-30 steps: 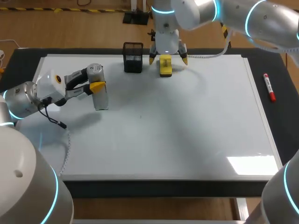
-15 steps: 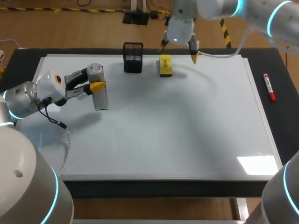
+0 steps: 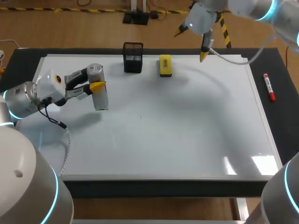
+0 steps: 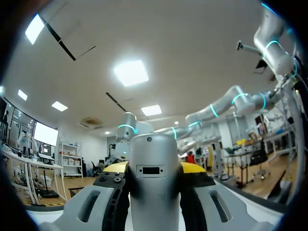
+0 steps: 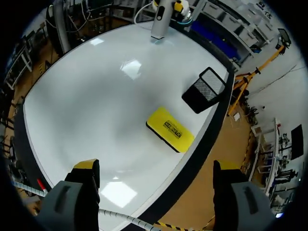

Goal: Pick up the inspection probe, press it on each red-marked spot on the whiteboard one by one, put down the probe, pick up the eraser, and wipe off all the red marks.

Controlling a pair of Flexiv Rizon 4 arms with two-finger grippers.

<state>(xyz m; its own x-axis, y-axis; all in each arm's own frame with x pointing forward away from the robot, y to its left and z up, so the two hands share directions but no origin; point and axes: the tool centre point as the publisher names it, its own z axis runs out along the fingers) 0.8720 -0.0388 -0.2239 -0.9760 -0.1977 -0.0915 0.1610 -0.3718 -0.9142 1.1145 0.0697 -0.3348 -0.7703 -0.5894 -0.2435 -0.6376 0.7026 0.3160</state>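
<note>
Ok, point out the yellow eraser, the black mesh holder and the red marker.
yellow eraser (image 3: 165,66): head view, middle of its top face.
black mesh holder (image 3: 133,61): head view, its front wall.
red marker (image 3: 269,87): head view, middle of its barrel.

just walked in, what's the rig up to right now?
The left claw is shut on the silver cylindrical probe, held upright at the left side of the large whiteboard. The right claw hangs open above the board's far edge, holding nothing. The yellow block eraser lies on the board nearby, beside a black mesh holder. No red marks show on the board.
</note>
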